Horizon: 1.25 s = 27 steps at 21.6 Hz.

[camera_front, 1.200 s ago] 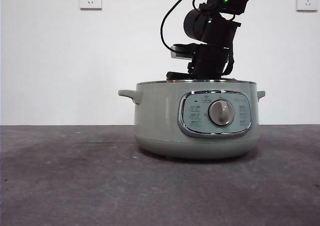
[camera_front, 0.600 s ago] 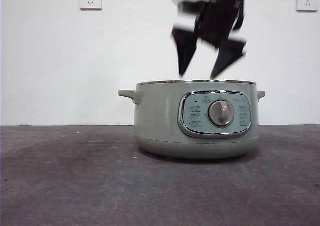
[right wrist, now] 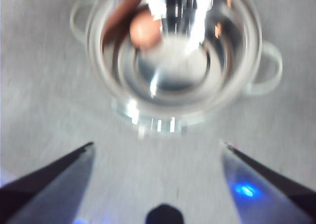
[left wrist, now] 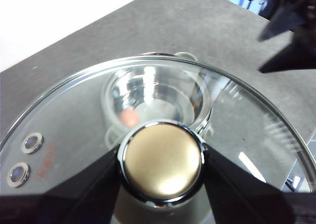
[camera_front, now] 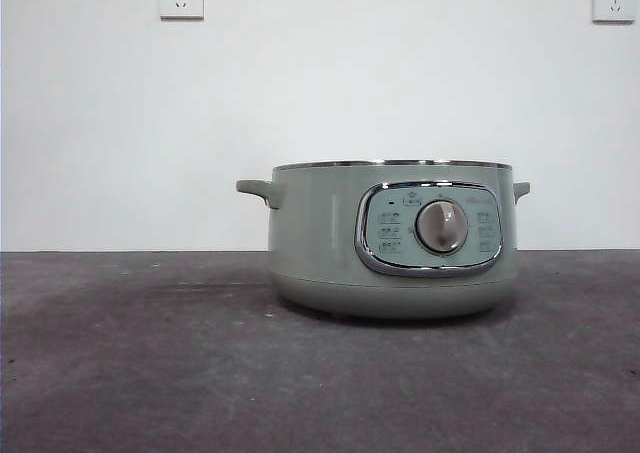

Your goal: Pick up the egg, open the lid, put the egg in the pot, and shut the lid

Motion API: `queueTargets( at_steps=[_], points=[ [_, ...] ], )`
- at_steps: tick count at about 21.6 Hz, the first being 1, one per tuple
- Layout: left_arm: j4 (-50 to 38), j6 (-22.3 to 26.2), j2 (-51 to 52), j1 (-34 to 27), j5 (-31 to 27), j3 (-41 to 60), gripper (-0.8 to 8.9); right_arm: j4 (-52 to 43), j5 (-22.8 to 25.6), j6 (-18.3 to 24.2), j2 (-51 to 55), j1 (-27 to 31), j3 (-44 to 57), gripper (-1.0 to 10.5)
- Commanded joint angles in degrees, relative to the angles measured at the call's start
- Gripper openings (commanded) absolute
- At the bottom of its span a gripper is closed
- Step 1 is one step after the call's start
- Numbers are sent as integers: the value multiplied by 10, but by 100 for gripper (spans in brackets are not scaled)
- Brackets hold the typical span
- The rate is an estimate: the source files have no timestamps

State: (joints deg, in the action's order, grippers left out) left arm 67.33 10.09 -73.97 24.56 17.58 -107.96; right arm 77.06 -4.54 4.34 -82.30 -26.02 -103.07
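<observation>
Your left gripper (left wrist: 163,184) is clamped on the knob of the lid (left wrist: 74,125), holding it above the open pot (camera_front: 392,238). The egg (right wrist: 145,30) lies inside the pot. Your right gripper (right wrist: 158,150) hangs overhead, jaws spread wide and empty

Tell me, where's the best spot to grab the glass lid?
By the round knob in its middle, coming at a slant from above. The lid is wide, smooth and shallow; the knob is its only raised, narrow part. The left gripper pinches it so.
</observation>
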Motion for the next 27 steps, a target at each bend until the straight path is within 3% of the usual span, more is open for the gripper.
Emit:
queueTargets(
  at_steps=[1,3,17,27],
  points=[
    [-54,11,-30,19,8,-5,-8,18,-3,6,36,-2,2,120],
    [-85,13,-66,32,8,-5,-8,18,-14,6,76,-2,2,-17],
    [-324,26,-280,81,4,-5,-8,19,-31,-32,307,-2,2,-12],
    [-385,26,-367,88,1,-5,-8,19,-43,-43,351,-2,3,-12]
  ],
)
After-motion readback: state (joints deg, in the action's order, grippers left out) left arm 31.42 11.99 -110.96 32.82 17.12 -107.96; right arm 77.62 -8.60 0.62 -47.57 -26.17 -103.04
